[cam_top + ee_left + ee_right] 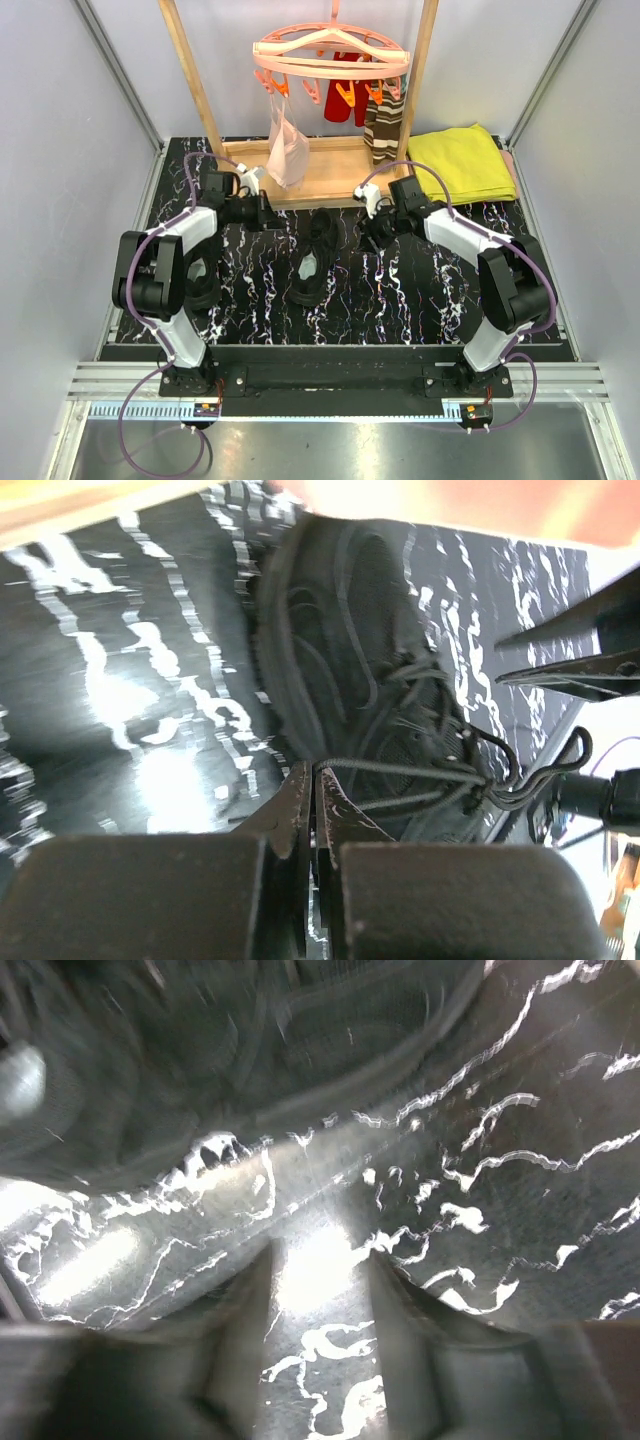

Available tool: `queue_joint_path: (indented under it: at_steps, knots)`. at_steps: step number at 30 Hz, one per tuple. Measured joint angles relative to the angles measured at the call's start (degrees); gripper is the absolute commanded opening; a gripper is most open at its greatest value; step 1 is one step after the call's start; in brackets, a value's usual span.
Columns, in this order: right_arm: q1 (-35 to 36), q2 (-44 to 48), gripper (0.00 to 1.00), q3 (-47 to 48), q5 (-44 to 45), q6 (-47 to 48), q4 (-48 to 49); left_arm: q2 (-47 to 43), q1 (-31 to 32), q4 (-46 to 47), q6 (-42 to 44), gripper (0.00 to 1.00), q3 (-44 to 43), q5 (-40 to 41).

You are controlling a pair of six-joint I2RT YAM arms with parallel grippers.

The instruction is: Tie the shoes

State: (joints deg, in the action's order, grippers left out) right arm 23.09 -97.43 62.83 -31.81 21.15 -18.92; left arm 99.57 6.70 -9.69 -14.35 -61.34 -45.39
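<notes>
Two black lace-up shoes lie on the black marbled mat, one mid-table with its pale insole showing and one at the left under my left arm. My left gripper [268, 213] is left of the mid-table shoe. In the left wrist view it [315, 772] is shut on a thin black lace [400, 769] that runs taut to a knot on the shoe [340, 630]. My right gripper [366, 236] is just right of the mid-table shoe. In the blurred right wrist view it [320, 1270] is open and empty over the mat, with the shoe [250, 1050] beyond it.
A wooden rack [330, 170] stands at the back with a pink clip hanger [330, 55] holding a pale pink cloth [288, 150], a red sock [345, 95] and striped brown socks [383, 125]. A yellow towel [460, 160] lies at the back right.
</notes>
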Motion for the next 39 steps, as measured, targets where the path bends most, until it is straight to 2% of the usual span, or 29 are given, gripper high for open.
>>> queue_joint_path:
  at_steps: [2,3,4,6,9,12,15,16,19,25,27,31,39]
  knots:
    - [0.0,0.0,0.7,2.23,-1.44,-1.25,-1.16,-0.09,1.29,0.35,0.02,0.16,0.0,-0.5]
    - [0.0,0.0,0.78,3.58,-2.34,-1.88,-1.79,-0.15,1.86,0.37,0.09,0.3,0.0,-0.72]
    - [0.0,0.0,0.83,4.42,-2.93,-2.71,-1.95,-0.22,2.21,0.39,0.17,0.34,0.02,-0.87]
    - [0.0,0.0,0.86,5.9,-4.52,-4.22,-2.21,-0.66,2.47,0.55,-0.02,0.44,0.26,-1.09]
    - [0.0,0.0,0.91,6.51,-6.21,-6.21,-3.23,-2.47,1.64,1.46,-0.61,0.53,1.73,-1.25]
    - [-0.15,0.0,0.95,6.51,-6.99,-8.07,-4.98,-4.68,-0.11,1.51,0.0,0.56,2.25,-1.53]
    - [-0.61,0.2,1.0,6.51,-7.34,-9.49,-5.88,-7.78,-1.25,-1.03,3.48,0.83,2.16,-1.07]
    - [-0.98,0.46,1.0,6.51,-7.32,-9.92,-6.29,-9.27,-1.38,-2.38,5.03,0.99,2.1,-0.79]
    - [-3.02,1.95,1.0,6.93,-7.26,-11.65,-7.52,-13.66,-1.36,-7.96,9.84,0.99,0.39,1.03]
    - [-12.74,8.7,1.0,8.55,-6.21,-16.68,-8.02,-16.57,-1.16,-23.17,17.18,0.99,-14.84,11.43]
    - [-16.5,11.34,1.0,8.55,-4.96,-17.9,-8.04,-17.92,-1.16,-25.24,18.03,0.99,-16.52,15.32]
    - [-22.14,17.59,1.0,6.01,-2.08,-19.34,-7.98,-24.65,-1.2,-29.16,18.82,0.99,-11.37,23.12]
    - [-22.88,27.23,1.0,-4.72,-0.59,-19.5,-9.97,-31.58,-0.83,-33.18,18.8,0.99,-0.61,34.73]
